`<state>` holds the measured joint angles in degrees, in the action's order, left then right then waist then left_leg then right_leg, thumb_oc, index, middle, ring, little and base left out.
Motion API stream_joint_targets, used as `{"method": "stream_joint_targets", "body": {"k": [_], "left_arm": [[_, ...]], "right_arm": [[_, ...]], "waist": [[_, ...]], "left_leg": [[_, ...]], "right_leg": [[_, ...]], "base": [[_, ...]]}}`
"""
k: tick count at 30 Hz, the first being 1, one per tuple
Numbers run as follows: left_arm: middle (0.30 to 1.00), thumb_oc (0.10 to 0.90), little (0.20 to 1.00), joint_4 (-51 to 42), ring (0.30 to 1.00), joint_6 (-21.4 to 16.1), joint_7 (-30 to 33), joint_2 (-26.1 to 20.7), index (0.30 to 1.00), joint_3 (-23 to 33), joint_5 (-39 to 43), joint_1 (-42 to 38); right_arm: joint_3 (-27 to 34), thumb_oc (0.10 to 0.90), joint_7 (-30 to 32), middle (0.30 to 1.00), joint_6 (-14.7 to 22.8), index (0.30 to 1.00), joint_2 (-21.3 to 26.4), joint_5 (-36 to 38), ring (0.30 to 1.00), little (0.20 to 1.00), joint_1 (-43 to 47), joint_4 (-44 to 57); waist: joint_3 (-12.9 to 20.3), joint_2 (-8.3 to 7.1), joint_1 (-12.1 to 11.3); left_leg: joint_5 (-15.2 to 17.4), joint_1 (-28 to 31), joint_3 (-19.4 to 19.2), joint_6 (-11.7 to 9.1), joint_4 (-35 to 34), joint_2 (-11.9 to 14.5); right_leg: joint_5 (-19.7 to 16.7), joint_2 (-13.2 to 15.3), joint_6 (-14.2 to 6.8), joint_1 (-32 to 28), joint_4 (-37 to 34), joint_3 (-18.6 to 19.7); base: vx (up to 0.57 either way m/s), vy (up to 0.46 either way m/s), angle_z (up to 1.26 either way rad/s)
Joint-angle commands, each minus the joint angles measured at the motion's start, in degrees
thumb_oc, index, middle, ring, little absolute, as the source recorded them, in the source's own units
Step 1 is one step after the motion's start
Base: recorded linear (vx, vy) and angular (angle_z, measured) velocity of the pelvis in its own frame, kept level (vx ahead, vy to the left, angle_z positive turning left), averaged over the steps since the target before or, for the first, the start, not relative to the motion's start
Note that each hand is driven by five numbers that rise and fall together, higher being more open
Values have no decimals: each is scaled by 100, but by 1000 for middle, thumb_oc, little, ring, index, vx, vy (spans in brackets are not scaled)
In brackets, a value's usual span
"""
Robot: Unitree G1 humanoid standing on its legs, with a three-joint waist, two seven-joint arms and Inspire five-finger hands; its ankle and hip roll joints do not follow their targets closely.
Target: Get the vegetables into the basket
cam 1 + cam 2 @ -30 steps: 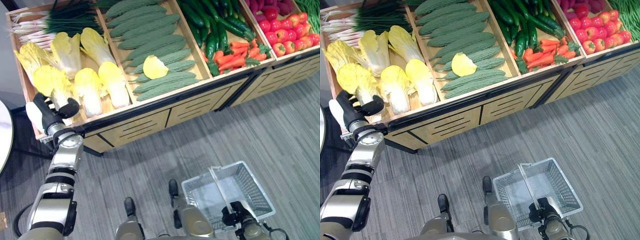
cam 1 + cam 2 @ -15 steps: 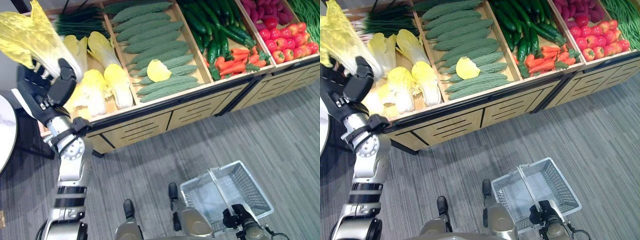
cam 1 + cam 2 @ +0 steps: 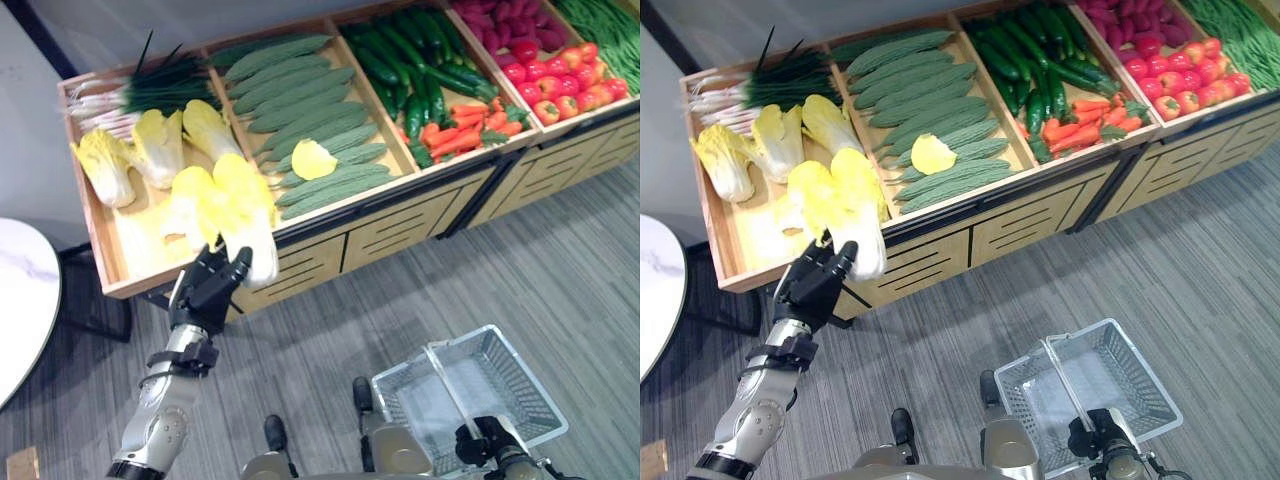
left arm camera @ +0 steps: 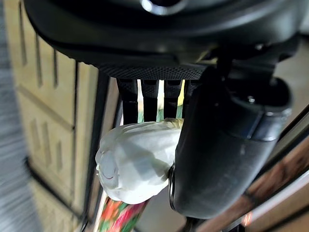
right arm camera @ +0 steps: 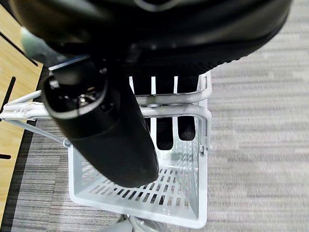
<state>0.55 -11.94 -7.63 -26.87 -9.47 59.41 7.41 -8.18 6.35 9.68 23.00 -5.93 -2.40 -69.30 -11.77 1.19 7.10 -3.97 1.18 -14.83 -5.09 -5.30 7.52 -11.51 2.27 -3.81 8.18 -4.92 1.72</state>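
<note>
My left hand [image 3: 208, 292] grips napa cabbage [image 3: 243, 218]. My right hand [image 5: 145, 96] grips basket [image 3: 1092, 392] handle. Basket empty. All vegetables left to load.

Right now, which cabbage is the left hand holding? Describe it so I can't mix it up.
Look at the wooden stand's leftmost bin of yellow napa cabbages. At its front edge, the left hand grips one cabbage by its white base. It alone is lifted off the bin, overhanging the stand's front.
</note>
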Motion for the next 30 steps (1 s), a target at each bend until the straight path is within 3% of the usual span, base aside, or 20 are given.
{"method": "stream_joint_targets", "body": {"k": [1,2,3,8,12,13,15,17,18,19,20,21,24,25,26,27,28,30], "left_arm": [[300,400,300,-706,300,-439,-608,-235,300,153,124,-567],[300,400,300,-705,300,-439,-608,-236,300,151,125,-568],[300,400,300,-590,300,-393,-700,-281,300,-57,100,-711],[300,400,300,-469,300,-413,-646,-360,300,-286,-78,-888],[300,400,300,-426,300,-401,-639,-400,300,-469,-123,-1078],[300,400,300,-390,300,-432,-628,-420,300,-544,-185,-1186],[300,400,300,-358,300,-481,-601,-466,300,-600,-243,-1236],[300,400,300,-321,300,-462,-561,-530,300,-621,-319,-1291],[300,400,300,-321,300,-462,-561,-530,300,-621,-319,-1291],[300,400,300,-293,300,-423,-569,-559,300,-589,-377,-1296],[300,400,300,-293,300,-423,-569,-559,300,-589,-377,-1296],[300,400,300,-302,300,-403,-576,-570,300,-532,-405,-1276],[300,400,300,-399,300,-366,-583,-576,300,-451,-486,-1172],[300,400,300,-502,300,-365,-597,-594,300,-321,-585,-1011],[300,400,300,-504,300,-365,-597,-594,300,-320,-585,-1010],[300,400,300,-510,300,-335,-587,-579,300,-217,-604,-887],[300,400,300,-468,300,-313,-650,-568,300,-107,-554,-799],[300,400,300,-461,300,-317,-683,-568,300,-58,-529,-783]], "right_arm": [[-37,400,-29,300,204,300,59,53,300,300,-203,-60],[-35,400,-29,300,203,300,58,53,300,300,-204,-60],[66,400,-6,300,170,300,67,141,300,300,-151,-141],[91,400,-2,300,139,300,95,151,300,300,-117,-147],[148,400,-26,300,88,300,41,151,300,300,-202,-94],[168,400,-10,300,70,300,30,220,300,300,-158,-63],[188,400,2,300,61,300,-14,296,300,300,-129,9],[123,400,-9,300,63,300,-86,316,300,300,-148,51],[123,400,-9,300,63,300,-86,316,300,300,-148,51],[72,400,-14,300,49,300,-89,311,300,300,-101,8],[72,400,-14,300,49,300,-89,311,300,300,-101,8],[45,400,-1,300,35,300,-99,268,300,300,-75,-49],[42,400,-6,300,29,300,-87,232,300,300,-42,-38],[37,400,31,300,10,300,-84,206,300,300,73,-116],[37,400,32,300,10,300,-85,206,300,300,74,-117],[32,400,42,300,3,300,-87,207,300,300,141,-139],[-15,400,48,300,43,300,-121,199,300,300,130,-18],[0,400,41,300,40,300,-140,202,300,300,122,-40]], "waist": [[266,-517,-5],[268,-518,-7],[203,-564,18],[105,-597,46],[27,-629,195],[-57,-653,267],[-178,-659,342],[-251,-601,344],[-251,-601,344],[-284,-470,238],[-284,-470,239],[-234,-366,68],[-198,-353,-46],[-102,-377,-248],[-103,-377,-250],[4,-469,-376],[77,-562,-428],[138,-581,-401]], "left_leg": [[400,127,210,-156,475,97],[409,117,211,-155,491,97],[617,-34,213,-89,910,9],[772,-98,167,24,1073,-123],[811,-96,81,168,976,-386],[819,-123,5,195,962,-473],[823,-104,-156,230,922,-475],[759,-157,-320,281,904,-415],[759,-157,-320,281,904,-415],[661,-227,-518,334,810,-335],[661,-227,-518,334,810,-335],[700,-258,-739,344,808,-245],[704,-282,-1007,355,841,-183],[698,-328,-1335,355,907,-52],[699,-327,-1337,355,908,-51],[690,-341,-1591,322,992,0],[649,-290,-1825,234,1032,78],[664,-290,-1915,189,1146,154]], "right_leg": [[171,727,-760,146,248,414],[172,729,-761,150,250,416],[178,806,-798,183,376,477],[142,881,-892,277,551,584],[-283,1099,-1094,518,804,701],[-708,1151,-1119,682,785,780],[-1093,1177,-1119,844,696,726],[-792,1214,-1091,962,913,269],[-792,1214,-1091,962,914,269],[-257,1304,-865,895,1340,-379],[-257,1304,-865,895,1339,-380],[169,1503,-831,638,1931,-972],[353,1662,-772,395,2166,-1297],[411,1870,-785,129,2312,-1657],[410,1870,-785,129,2313,-1655],[350,1831,-833,-218,2047,-1811],[353,1743,-862,-196,1712,-1947],[392,1664,-872,-266,1459,-1981]], "base": [[-2,13,-19],[-24,72,-19],[-26,69,-16],[-50,123,-9],[-72,177,-3],[-93,128,-6],[-114,139,-19],[-111,128,-51],[-196,205,-63],[-137,140,-45],[-185,270,-73],[-44,130,-67],[-107,88,-85],[-67,-25,-82],[-88,-84,-104],[-21,-165,-118],[-15,-223,-139],[22,-197,-110]]}}
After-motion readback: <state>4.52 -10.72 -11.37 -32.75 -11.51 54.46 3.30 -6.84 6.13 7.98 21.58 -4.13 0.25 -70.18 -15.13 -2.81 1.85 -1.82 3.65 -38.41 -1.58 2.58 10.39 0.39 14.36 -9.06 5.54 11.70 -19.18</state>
